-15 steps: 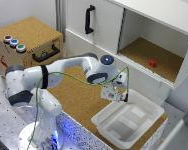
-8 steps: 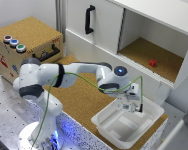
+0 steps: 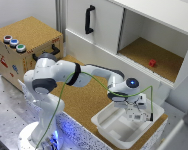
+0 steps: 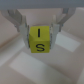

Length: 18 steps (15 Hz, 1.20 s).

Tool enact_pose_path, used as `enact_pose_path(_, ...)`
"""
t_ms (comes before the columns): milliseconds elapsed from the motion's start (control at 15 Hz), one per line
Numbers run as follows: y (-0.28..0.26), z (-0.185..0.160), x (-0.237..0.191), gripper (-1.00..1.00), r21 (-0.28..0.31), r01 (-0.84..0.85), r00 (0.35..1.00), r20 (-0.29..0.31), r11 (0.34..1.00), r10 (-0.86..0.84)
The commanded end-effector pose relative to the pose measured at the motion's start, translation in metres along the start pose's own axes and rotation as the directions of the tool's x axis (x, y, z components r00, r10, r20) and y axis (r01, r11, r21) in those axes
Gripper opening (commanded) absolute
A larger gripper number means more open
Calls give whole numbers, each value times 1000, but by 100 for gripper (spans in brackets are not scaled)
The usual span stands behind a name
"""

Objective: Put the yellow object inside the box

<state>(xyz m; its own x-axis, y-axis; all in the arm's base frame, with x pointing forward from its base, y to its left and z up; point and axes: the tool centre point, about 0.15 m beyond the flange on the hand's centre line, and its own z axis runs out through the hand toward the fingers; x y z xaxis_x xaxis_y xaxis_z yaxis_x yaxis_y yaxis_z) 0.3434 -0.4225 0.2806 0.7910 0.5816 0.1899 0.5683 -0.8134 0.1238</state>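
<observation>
Wrist view shows the gripper [image 4: 40, 31] clamped on the yellow object [image 4: 40, 40], a cube printed with black marks, one finger on each side. From the exterior view, the gripper [image 3: 139, 114] hangs over the box [image 3: 110, 128] on the cork surface [image 3: 89, 102].

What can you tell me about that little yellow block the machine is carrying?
The yellow block is a small cube with black markings on its faces, matte and solid-looking. It hangs level, clamped on two opposite sides by the gripper, whose fingers press against it. In the wrist view it sits above the white box, touching nothing else.
</observation>
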Motion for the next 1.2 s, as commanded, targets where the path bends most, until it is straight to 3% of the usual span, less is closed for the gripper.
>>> enact_pose_path(0,42,57,13,-100,148,1,999,-34,989,4)
enact_pose_path(267,36,68,21,-100,172,5,1000,8,985,-6)
enact_pose_path(333,36,67,21,100,167,7,1000,6,986,-8)
enact_pose_path(467,39,57,22,100,165,-15,1000,-20,986,18)
enact_pose_path(1133,39,57,22,100,165,-15,1000,-20,986,18)
